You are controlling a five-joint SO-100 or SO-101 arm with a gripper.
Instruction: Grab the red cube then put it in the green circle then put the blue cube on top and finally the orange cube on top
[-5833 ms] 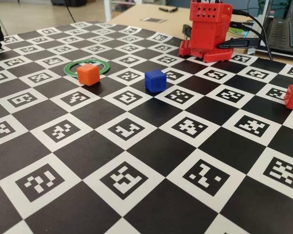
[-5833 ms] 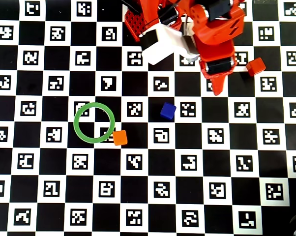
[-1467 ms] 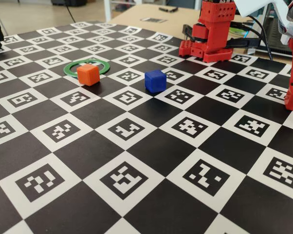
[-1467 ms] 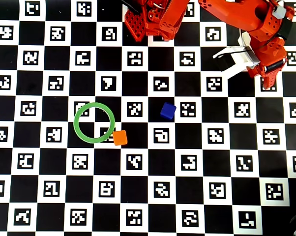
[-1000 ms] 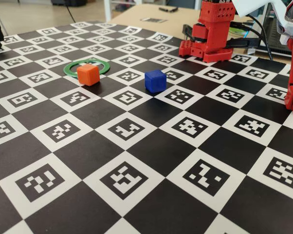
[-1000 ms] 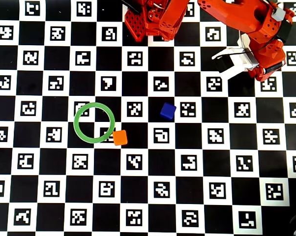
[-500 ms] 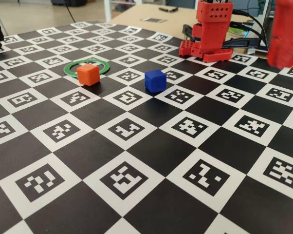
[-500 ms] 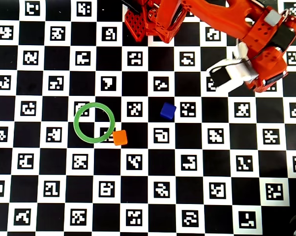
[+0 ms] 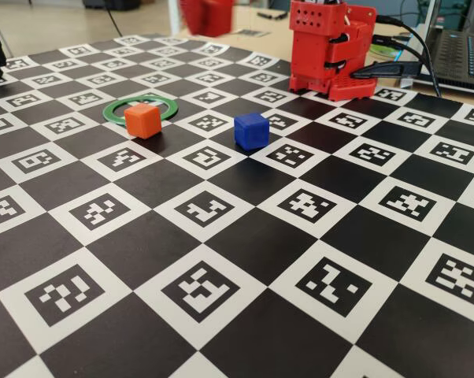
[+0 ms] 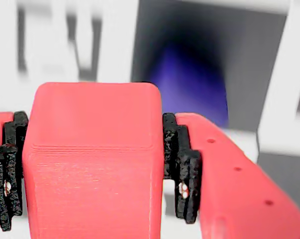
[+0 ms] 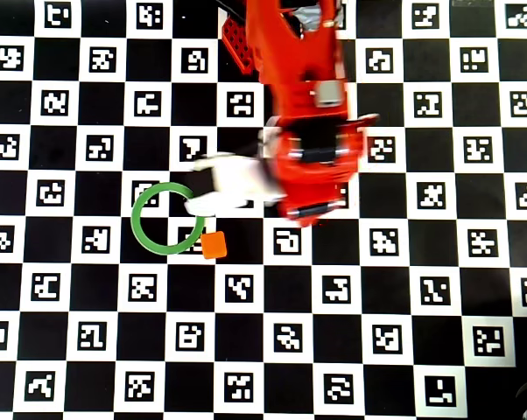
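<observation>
Red cube (image 10: 92,159) is clamped in my pincer (image 10: 92,164), up off the tabletop (image 9: 245,236). In the overhead view my arm hangs just right of the green circle (image 11: 139,229), so it's a short hop left. Orange cube (image 11: 214,245) touches the ring's lower-right edge, so that's tight.

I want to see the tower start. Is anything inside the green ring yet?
Empty. The green ring shows only board inside, and the orange cube sits just outside it.

the arm (image 11: 300,96) reaches out over the board, jaws clamped on the red cube (image 10: 92,164).
</observation>
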